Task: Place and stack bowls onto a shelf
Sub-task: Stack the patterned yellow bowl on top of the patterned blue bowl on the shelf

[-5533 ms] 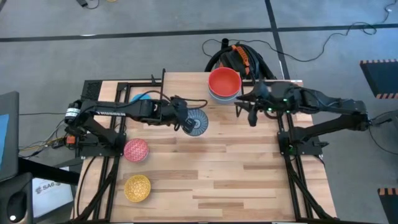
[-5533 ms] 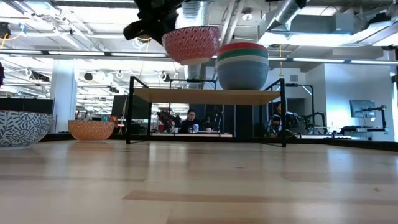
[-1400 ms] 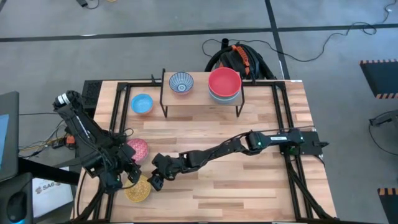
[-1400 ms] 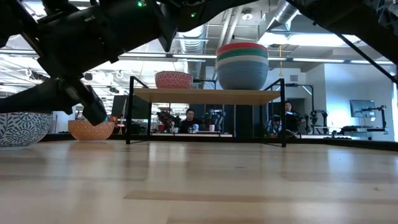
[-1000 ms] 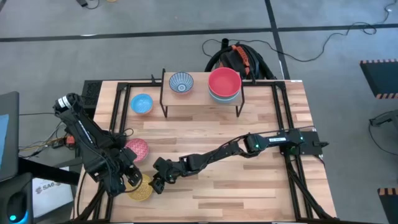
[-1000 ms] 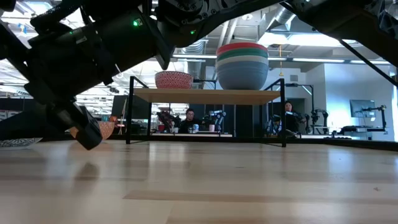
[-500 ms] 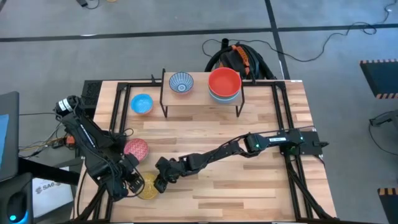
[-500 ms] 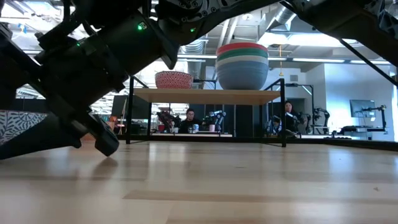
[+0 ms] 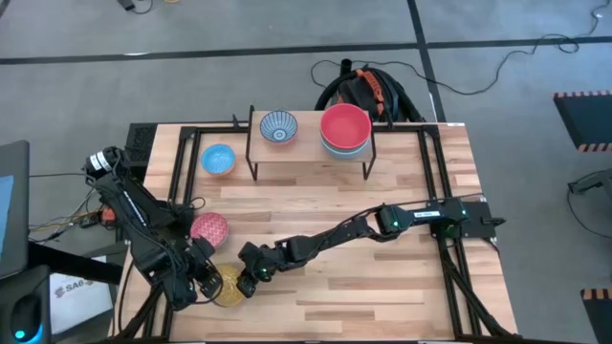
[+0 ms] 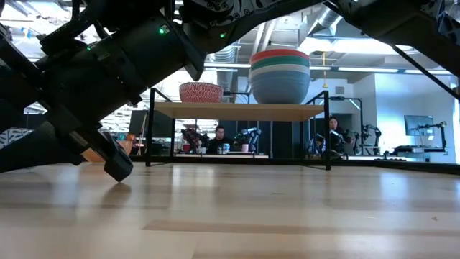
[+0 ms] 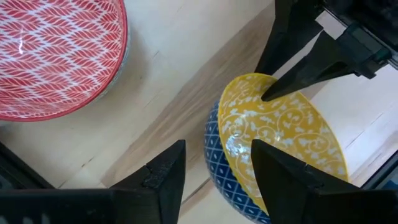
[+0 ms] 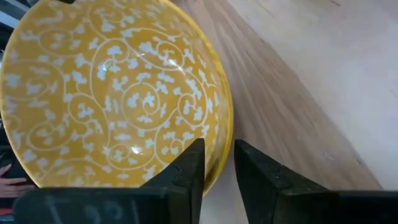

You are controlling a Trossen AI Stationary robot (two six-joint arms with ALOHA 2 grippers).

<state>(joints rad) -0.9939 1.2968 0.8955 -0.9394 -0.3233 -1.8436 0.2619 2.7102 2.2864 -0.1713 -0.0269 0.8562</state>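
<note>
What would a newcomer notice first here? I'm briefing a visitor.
Both end effectors meet at the yellow bowl near the table's front-left corner: the right end effector straddles its rim, the left end effector its opposite edge. At the back, the shelf carries a red-topped stack beside a blue-white patterned bowl.
</note>
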